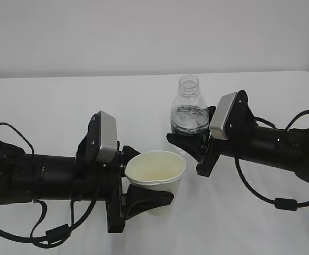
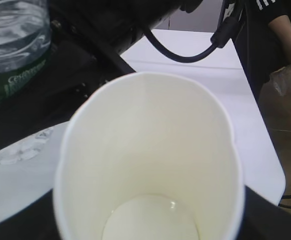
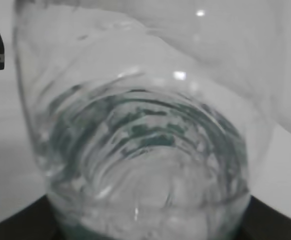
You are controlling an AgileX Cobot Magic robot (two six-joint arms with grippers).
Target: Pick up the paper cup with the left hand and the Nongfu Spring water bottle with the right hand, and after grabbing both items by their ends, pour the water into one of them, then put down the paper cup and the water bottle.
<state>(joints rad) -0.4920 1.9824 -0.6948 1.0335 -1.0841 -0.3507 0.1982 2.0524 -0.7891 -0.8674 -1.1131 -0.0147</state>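
Two arms meet mid-table. Left hand point(image 1: 144, 199) holds the cup point(image 1: 155, 180) near front; right hand point(image 1: 189, 143) holds the bottle point(image 1: 189, 114), farther right. Its fingers hide only part of the green label. Water is hard to see.

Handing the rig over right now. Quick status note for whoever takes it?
Left gripper: jaws shut on the cup, upright, mouth up.
Right gripper: jaws shut on the bottle at its lower part, upright, uncapped, water inside.
Bottle sits behind and right of the cup, apart from it, over the table.
Done: both grasped.
Whether any water is in the cup, I cannot tell.
Left: the pour, if not done, then set both down.
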